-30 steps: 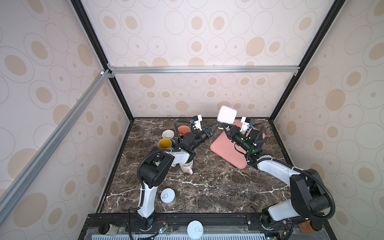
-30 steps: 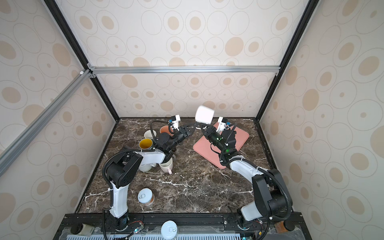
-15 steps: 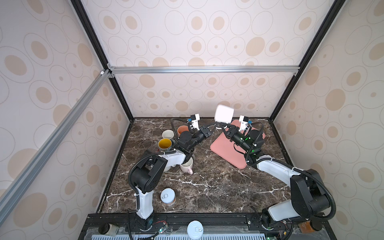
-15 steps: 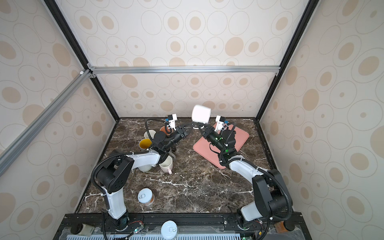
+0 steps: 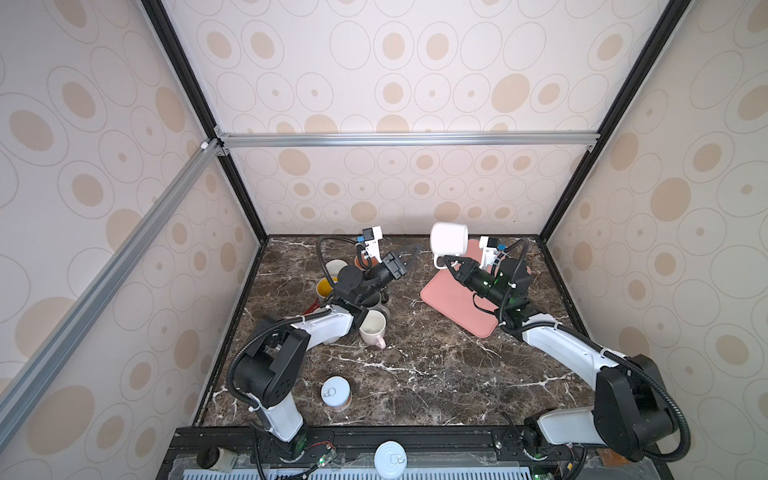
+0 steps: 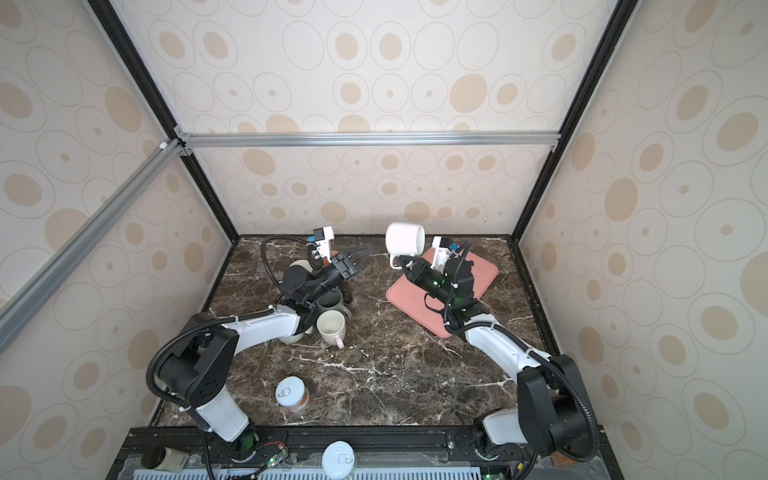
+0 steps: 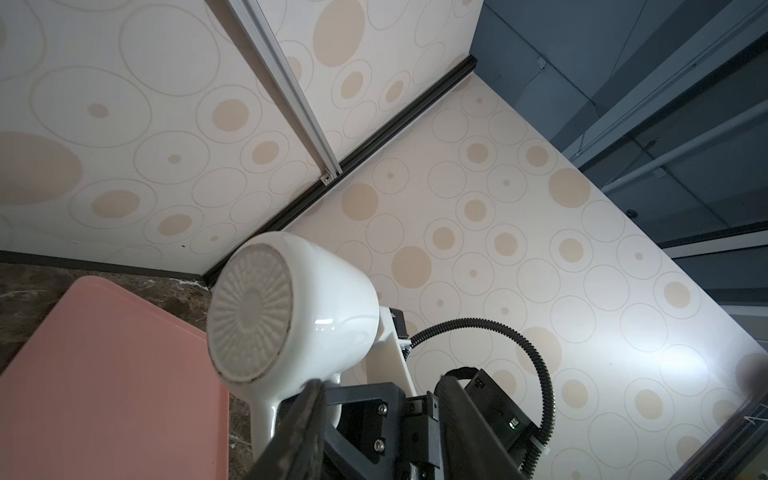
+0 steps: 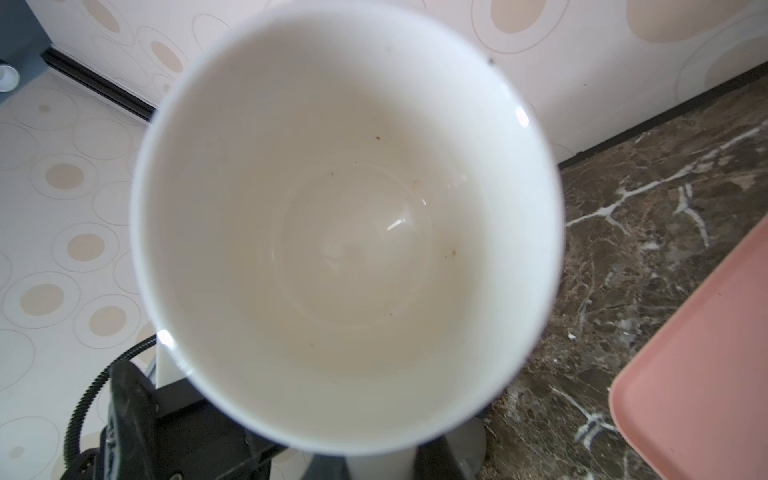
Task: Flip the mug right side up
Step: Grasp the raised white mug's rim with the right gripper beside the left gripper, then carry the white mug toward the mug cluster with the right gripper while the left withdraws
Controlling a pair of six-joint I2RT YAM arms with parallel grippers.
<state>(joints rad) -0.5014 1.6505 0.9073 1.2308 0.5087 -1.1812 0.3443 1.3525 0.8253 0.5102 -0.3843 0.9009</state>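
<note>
The white mug (image 5: 449,239) (image 6: 405,239) hangs in the air over the far left corner of the pink tray (image 5: 461,299), lying on its side with its handle pointing down. My right gripper (image 5: 443,262) (image 6: 401,263) is shut on that handle. The right wrist view looks straight into the mug's mouth (image 8: 345,224), with the handle between the fingers of the right gripper (image 8: 380,469). The mug's ribbed base (image 7: 249,307) faces the left wrist camera. My left gripper (image 5: 413,254) (image 6: 364,255) (image 7: 382,380) is open and empty, a short way left of the mug.
A cluster of cups stands under the left arm: a yellow one (image 5: 324,286) and a cream one with a pink handle (image 5: 372,328). One tin can (image 5: 336,392) stands near the front, another (image 5: 388,457) on the front rail. The back wall is close behind the mug.
My left gripper has opened, let go of the mug and drawn back to the left. The mug, held by the right gripper, has shifted slightly left.
</note>
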